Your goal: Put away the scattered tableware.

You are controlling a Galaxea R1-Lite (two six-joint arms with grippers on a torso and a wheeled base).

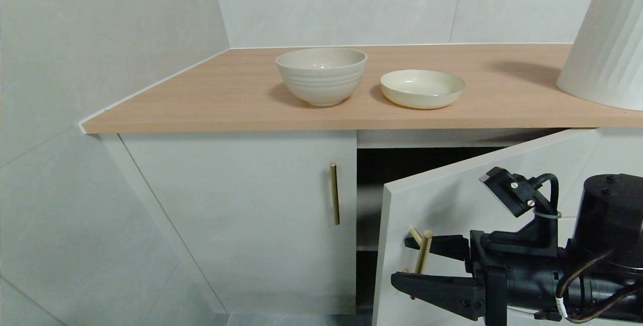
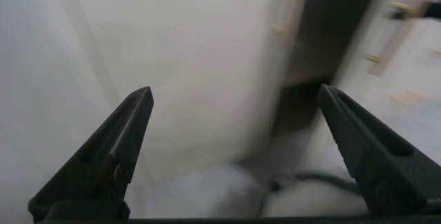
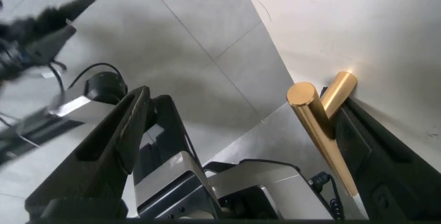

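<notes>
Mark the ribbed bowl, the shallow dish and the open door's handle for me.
ribbed bowl (image 1: 321, 84), head view, on its outer wall
shallow dish (image 1: 422, 86), head view, on its inner floor
open door's handle (image 1: 423, 251), head view, on the bar's middle

CABINET CORNER: Before you, a wooden countertop (image 1: 226, 95) runs into the corner of a pale tiled wall (image 1: 341, 4). At its right end stands a white ribbed lampshade (image 1: 610, 39), casting a shadow leftward across the wood. Below, the left cabinet door (image 1: 241, 225) is shut, with a vertical brass handle (image 1: 334, 194) near its right edge. The right cabinet door (image 1: 442, 200) stands swung open toward you and carries a second brass handle (image 1: 423, 251) near its free edge. Between the doors you see the dark cabinet interior (image 1: 369, 175).
</notes>
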